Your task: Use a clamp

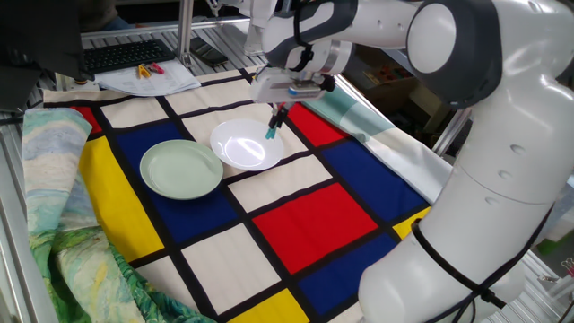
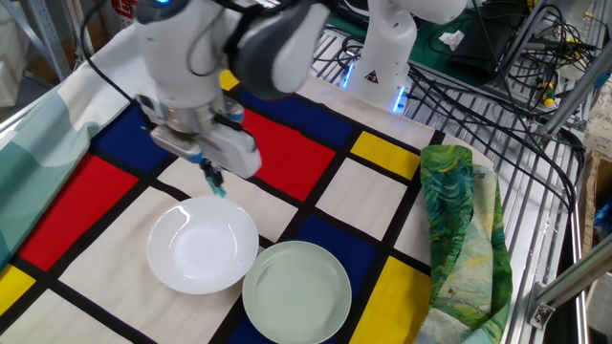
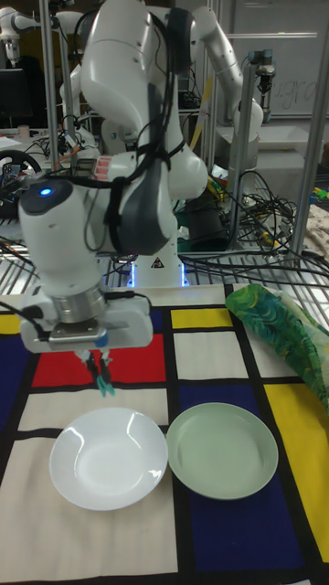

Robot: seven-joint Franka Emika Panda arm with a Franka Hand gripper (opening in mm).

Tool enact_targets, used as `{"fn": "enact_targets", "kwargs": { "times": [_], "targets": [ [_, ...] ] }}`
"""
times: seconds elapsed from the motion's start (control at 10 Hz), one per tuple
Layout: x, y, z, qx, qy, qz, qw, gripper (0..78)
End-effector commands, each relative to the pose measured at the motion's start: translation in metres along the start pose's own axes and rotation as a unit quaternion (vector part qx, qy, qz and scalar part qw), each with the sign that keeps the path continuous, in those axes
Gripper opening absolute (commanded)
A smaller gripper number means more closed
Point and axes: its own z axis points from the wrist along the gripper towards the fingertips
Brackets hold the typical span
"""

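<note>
Gripper (image 2: 212, 175) closed on clamp (image 2: 218, 185); clamp hangs near-vertical below fingers, tip just above far rim of white bowl (image 2: 201, 247), frame centre-left.

White plate (image 1: 246, 144) beside green plate (image 1: 181, 169) — checkered cloth (image 1: 305, 215).

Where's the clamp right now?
The clamp hangs from the gripper, just above the far rim of the white plate; in the tall fixed view it is above the plate's upper edge.
</note>
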Motion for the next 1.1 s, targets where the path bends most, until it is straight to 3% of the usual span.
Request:
{"fn": "enact_targets", "kwargs": {
  "times": [0.1, 0.5, 1.0, 1.1],
  "targets": [
    [0.017, 0.076, -0.001, 0.009, 0.000, 0.069, 0.9976, 1.1],
    [0.028, 0.123, 0.007, 0.007, -0.004, 0.114, 0.9934, 1.1],
    [0.024, 0.157, 0.010, 0.008, -0.006, 0.147, 0.9891, 1.1],
    [0.024, 0.157, 0.011, 0.007, -0.007, 0.145, 0.9893, 1.1]
  ]
}}
